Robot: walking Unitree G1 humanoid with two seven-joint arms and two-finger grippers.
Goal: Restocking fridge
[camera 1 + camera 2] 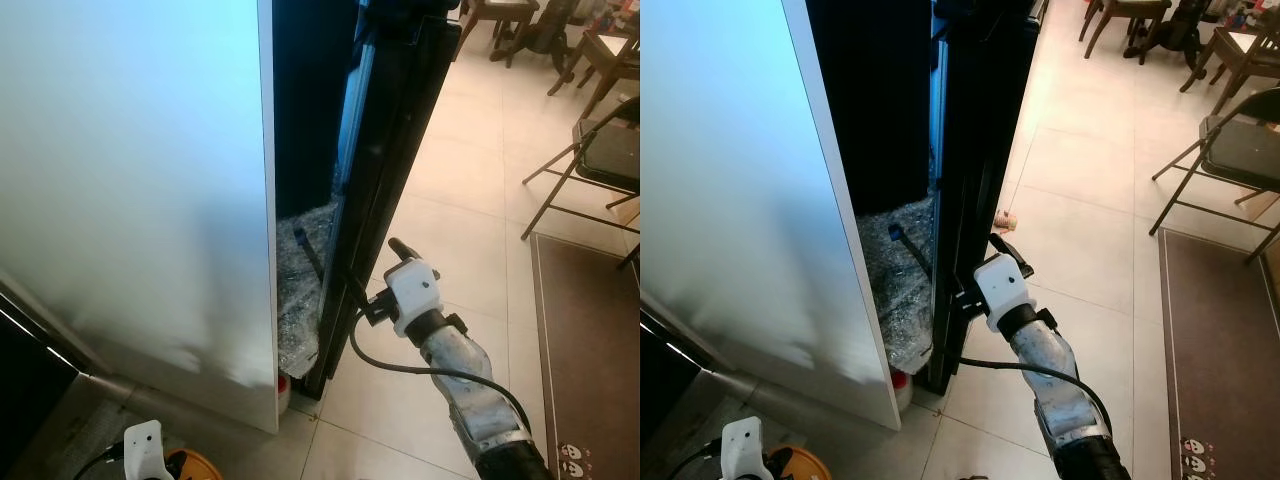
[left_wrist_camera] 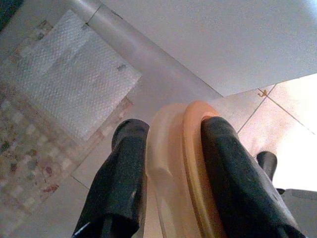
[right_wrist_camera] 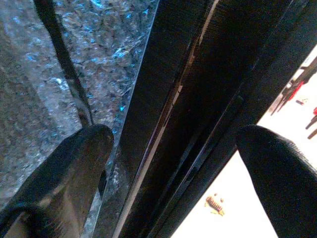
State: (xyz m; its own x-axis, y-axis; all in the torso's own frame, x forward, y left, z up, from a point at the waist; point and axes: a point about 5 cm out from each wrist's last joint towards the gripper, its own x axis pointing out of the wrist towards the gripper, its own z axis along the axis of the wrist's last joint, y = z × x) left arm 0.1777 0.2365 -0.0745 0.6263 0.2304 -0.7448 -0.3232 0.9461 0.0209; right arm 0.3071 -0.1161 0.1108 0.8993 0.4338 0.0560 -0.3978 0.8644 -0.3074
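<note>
The fridge stands before me, its white side panel (image 1: 130,180) on the left and its black door (image 1: 390,150) ajar beside it. My right gripper (image 3: 173,148) is open at the door's lower edge, and the edge lies between its two black fingers (image 3: 64,168). One fingertip (image 1: 397,246) shows outside the door. Low at my left, my left gripper (image 2: 173,153) is shut on a pale orange plastic container (image 2: 185,163), whose rim (image 1: 192,466) also peeks out beside the white wrist mount.
Bubble wrap (image 1: 298,290) fills the low gap between panel and door. A red-capped item (image 1: 902,380) sits at the fridge base. A small object (image 1: 1005,219) lies on the tiles. A folding chair (image 1: 600,150) and dark rug (image 1: 590,350) stand to the right.
</note>
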